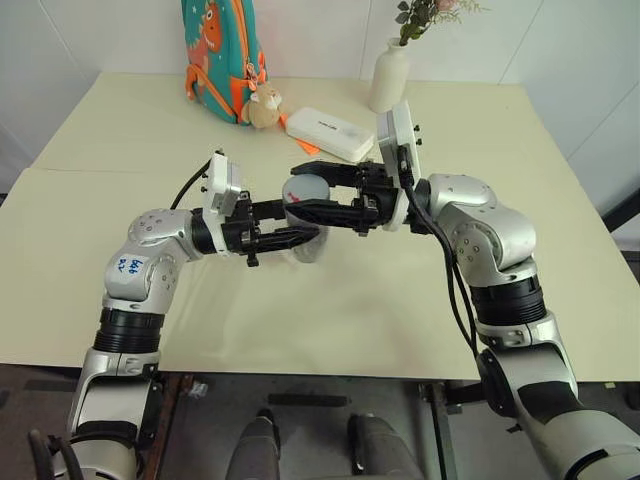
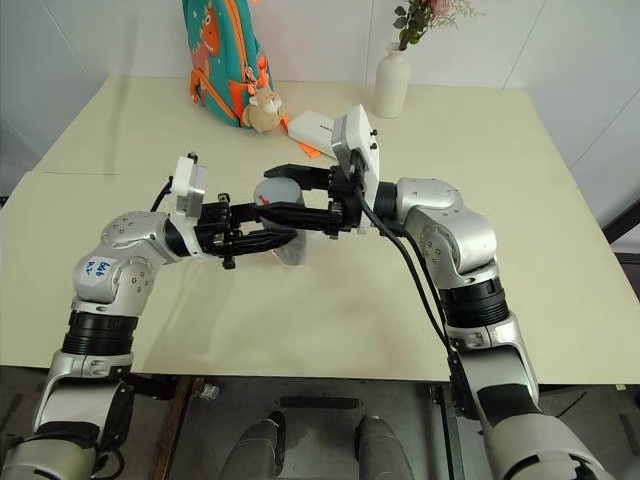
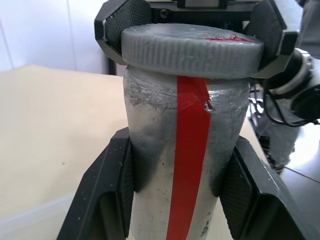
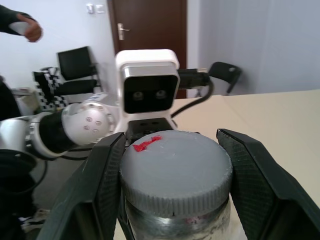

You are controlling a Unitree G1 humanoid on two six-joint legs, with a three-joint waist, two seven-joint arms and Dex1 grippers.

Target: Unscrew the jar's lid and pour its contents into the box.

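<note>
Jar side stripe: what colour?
Red, a strip running lengthwise down the jar, below the grey lid. Clearest in the left wrist view.

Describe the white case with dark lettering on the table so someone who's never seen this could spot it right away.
Start at the far edge of the cream table, where a teal backpack stands beside a white vase of flowers. Between them lies the white case, flat and oblong, just past a small plush toy. Its low, rounded-slab shape and dark lettering set it apart.

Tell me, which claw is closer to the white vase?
Right. The right claw, gripping the lid, is nearer the white vase; the left claw, holding the jar, sits farther away.
</note>
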